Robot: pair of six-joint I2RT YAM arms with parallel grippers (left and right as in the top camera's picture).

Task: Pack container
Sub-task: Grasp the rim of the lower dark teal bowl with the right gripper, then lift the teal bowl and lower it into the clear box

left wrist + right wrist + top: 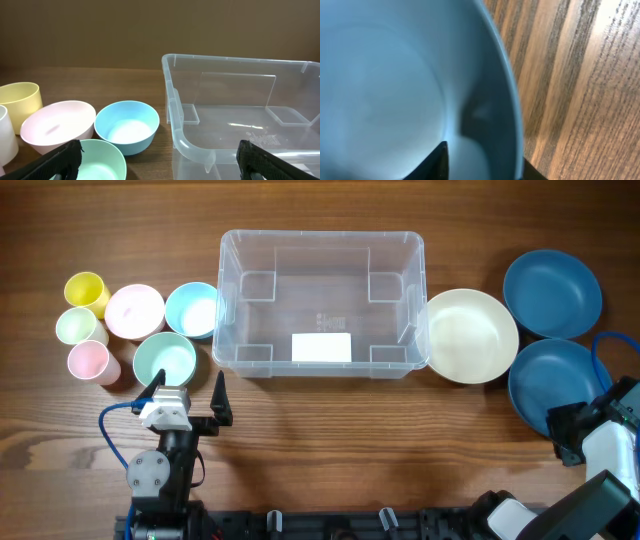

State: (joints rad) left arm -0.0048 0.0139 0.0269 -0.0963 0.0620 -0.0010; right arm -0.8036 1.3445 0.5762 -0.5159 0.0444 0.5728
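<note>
The wood-grained worktop (pixel 320 445) carries the container (pixel 320 234) at centre, clear, glossy, round-cornered and empty, mouth up to receive things. Smooth matt dishes flank it, we judge so that each arm can reach its side: cream bowl (pixel 472 335) and blue bowls right, pastel cups left. Our right pincer (pixel 485 167) straddles the near blue bowl (pixel 545 375) rim; whether it grips, we cannot tell. Our left pincer (pixel 186 385) hangs released by the green bowl (pixel 163 360).
</note>
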